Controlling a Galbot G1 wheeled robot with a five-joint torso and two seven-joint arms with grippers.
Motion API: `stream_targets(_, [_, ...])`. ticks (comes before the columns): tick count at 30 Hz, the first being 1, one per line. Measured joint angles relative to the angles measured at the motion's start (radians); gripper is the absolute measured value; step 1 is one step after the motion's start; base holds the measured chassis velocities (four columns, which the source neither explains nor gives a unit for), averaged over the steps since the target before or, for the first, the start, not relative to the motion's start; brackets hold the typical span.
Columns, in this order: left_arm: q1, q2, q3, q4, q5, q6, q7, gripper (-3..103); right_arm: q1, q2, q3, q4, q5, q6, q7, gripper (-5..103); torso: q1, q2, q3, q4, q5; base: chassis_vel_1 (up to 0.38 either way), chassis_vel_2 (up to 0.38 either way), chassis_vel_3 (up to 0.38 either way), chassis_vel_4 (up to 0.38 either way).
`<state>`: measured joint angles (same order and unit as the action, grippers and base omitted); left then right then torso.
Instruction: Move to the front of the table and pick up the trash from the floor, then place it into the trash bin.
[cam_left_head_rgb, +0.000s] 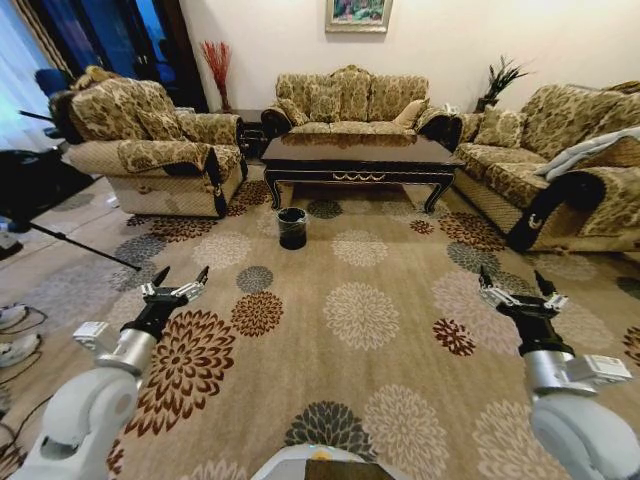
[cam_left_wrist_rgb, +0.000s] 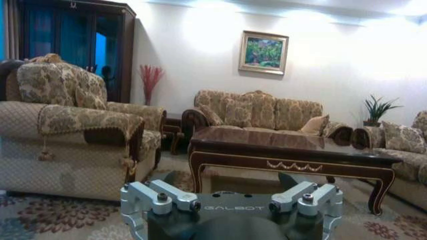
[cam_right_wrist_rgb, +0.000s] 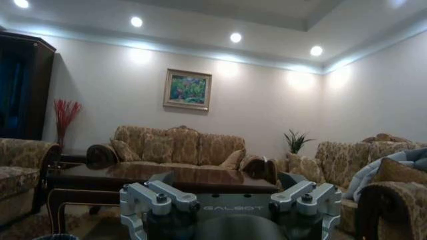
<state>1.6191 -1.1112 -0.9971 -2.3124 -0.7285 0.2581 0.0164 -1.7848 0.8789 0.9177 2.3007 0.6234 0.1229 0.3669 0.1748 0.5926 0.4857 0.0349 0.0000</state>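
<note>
Big living room with a flower-patterned carpet (cam_left_head_rgb: 360, 300) covering the floor, and gold brocade sofas on three sides: one on the left (cam_left_head_rgb: 150, 140), one along the back wall (cam_left_head_rgb: 350, 100), one on the right (cam_left_head_rgb: 560, 160). In the middle of them sits the table (cam_left_head_rgb: 357, 160), long, low and glossy dark with a gold scroll on its front rail; the left wrist view catches it from low down (cam_left_wrist_rgb: 293, 155), and the right wrist view has it just past that gripper's body (cam_right_wrist_rgb: 153, 177). The trash bin (cam_left_head_rgb: 292, 227) is the little black bucket standing on the carpet just in front of the table's left end, apart from the legs. Can't honestly pick out any trash on the floor, the carpet pattern is too busy to tell. A framed painting (cam_left_wrist_rgb: 263, 52) hangs on the back wall above the sofa, with red twigs in the left corner and a spiky plant in the right one. Both arms are held out low over the carpet, well short of the bin: the left gripper (cam_left_head_rgb: 180, 285) at the left with its fingers spread apart and nothing between them, and the right gripper (cam_left_head_rgb: 517, 289) at the right, fingers likewise parted and holding nothing.
</note>
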Motion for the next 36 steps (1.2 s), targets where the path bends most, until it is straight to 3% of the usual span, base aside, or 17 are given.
stream_targets(36, [-0.02,0.005,0.017,0.022,0.0,0.0,0.002,100,0.052,-0.011,-0.041,-0.039,0.009,-0.006,-0.001,100,0.062,0.154,0.091,-0.0001,0.0001,0.0,0.0,0.0,0.0])
